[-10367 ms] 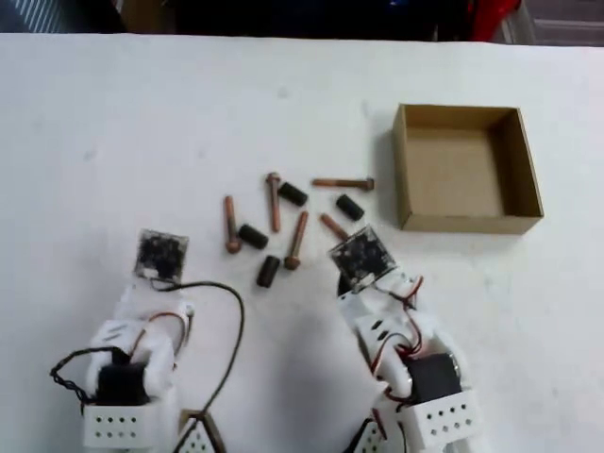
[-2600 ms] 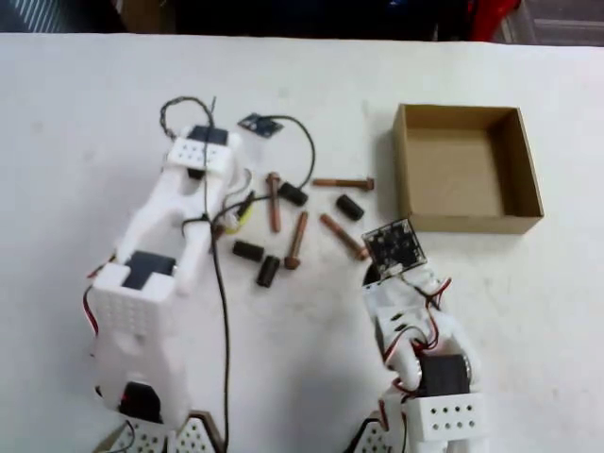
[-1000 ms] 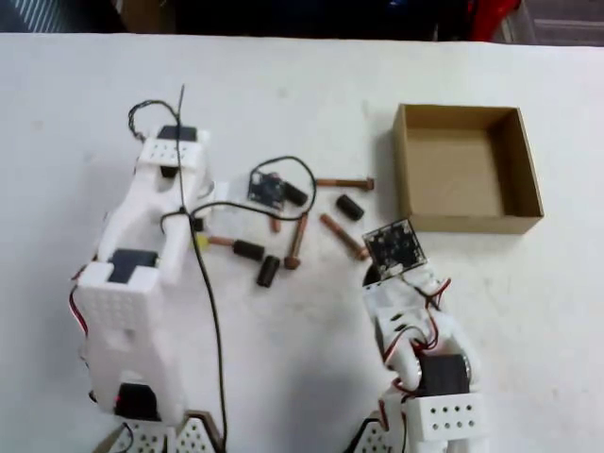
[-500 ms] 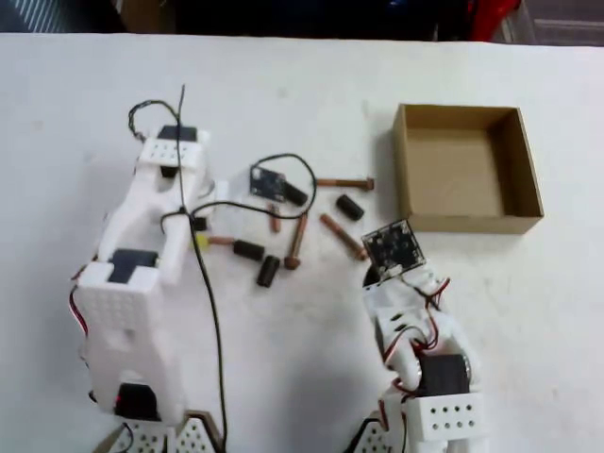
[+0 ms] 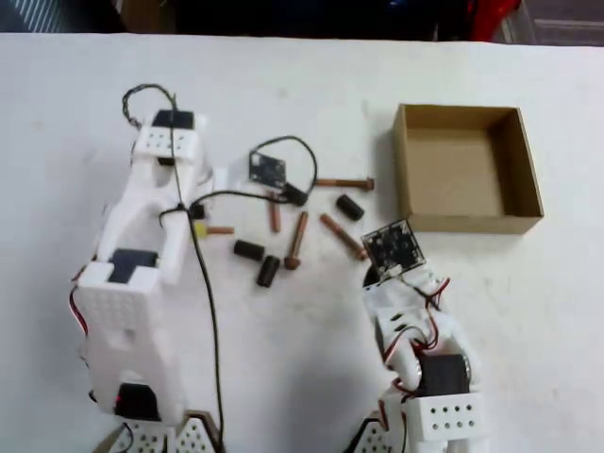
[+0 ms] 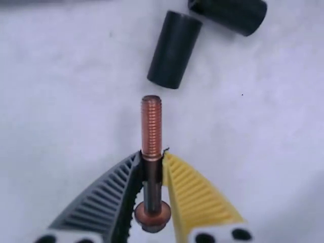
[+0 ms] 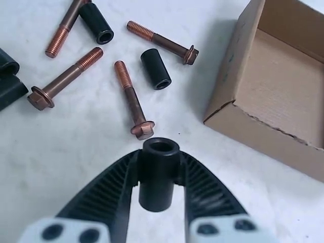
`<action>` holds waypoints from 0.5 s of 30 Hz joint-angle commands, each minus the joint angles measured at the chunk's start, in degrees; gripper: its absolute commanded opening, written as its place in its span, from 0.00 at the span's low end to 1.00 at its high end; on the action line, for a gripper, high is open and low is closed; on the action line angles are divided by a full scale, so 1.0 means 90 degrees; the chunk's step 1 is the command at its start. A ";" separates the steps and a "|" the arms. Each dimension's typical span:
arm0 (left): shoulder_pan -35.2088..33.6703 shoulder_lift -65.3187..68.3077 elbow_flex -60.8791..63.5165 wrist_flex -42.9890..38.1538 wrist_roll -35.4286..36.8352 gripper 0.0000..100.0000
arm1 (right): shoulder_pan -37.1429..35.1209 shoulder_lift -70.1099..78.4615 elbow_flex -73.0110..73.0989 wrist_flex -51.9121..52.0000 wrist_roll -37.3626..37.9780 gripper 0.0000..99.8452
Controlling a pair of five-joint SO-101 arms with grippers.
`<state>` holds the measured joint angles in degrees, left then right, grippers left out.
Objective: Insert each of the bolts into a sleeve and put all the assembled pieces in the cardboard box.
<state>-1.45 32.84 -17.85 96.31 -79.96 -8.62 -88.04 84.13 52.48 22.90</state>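
Left gripper [image 6: 152, 156] shut on a copper bolt [image 6: 151, 124], grey and yellow fingers [image 6: 182, 187] pinching the smooth shank just above the flanged head, threaded end sticking out past the fingertips. Straight ahead of the thread tip, near but not touching, a black sleeve [image 6: 174, 49] lying on the white table [image 6: 61, 101], tilted a little against the bolt's line (so not quite lined up). Just beyond it, a second sleeve [image 6: 228, 12], close beside the first.

Right gripper [image 7: 158, 157] closed around a third sleeve [image 7: 158, 190], black fingers clamped on both flanks, open bore facing away from the wrist. Just past that bore, the hex head of a loose bolt [image 7: 132, 101] flat on the table, near the gripped piece yet apart from it. Farther out, a free sleeve [image 7: 156, 68] beside the loose bolt's threaded end, then a far bolt [image 7: 162, 42] beyond that. Off to one side, a long bolt [image 7: 63, 78], and past it an outer sleeve [image 7: 96, 23] touching or almost touching an outer bolt [image 7: 66, 25].

Cardboard box [image 7: 253, 134] open-topped, its near corner close to the right gripper's sleeve; seen from above, at the table's right side, well apart from the left arm and its bolt
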 commanded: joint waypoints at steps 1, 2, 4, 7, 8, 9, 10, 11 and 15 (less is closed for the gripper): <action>-0.0005 -0.0142 -0.0381 0.0234 0.0059 0.09 | 0.0044 -0.0103 -0.0059 -0.0181 0.0156 0.02; -0.0034 -0.0142 -0.0381 0.0137 0.0049 0.09 | 0.0044 -0.0103 -0.0059 -0.0181 0.0156 0.02; -0.0103 -0.0142 -0.0381 -0.0195 0.0049 0.10 | 0.0044 -0.0103 -0.0059 -0.0181 0.0156 0.02; -0.0103 -0.0132 -0.0371 -0.0713 0.0088 0.14 | 0.0044 -0.0103 -0.0059 -0.0181 0.0156 0.02; -0.0083 -0.0073 -0.0371 -0.0811 0.0088 0.14 | 0.0044 -0.0103 -0.0059 -0.0181 0.0156 0.02; -0.0063 0.0044 -0.0371 -0.0869 0.0088 0.14 | 0.0044 -0.0103 -0.0059 -0.0181 0.0156 0.02; -0.0063 0.0200 -0.0400 -0.0918 0.0088 0.14 | 0.0044 -0.0103 -0.0059 -0.0181 0.0156 0.02; -0.0063 0.0366 -0.0449 -0.0947 0.0088 0.14 | 0.0044 -0.0103 -0.0059 -0.0181 0.0156 0.02; -0.0112 0.0796 -0.0459 -0.1133 0.0088 0.14 | 0.0044 -0.0103 -0.0059 -0.0171 0.0156 0.02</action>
<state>-1.80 40.31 -19.25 86.99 -79.78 -8.62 -88.04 84.13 52.48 22.90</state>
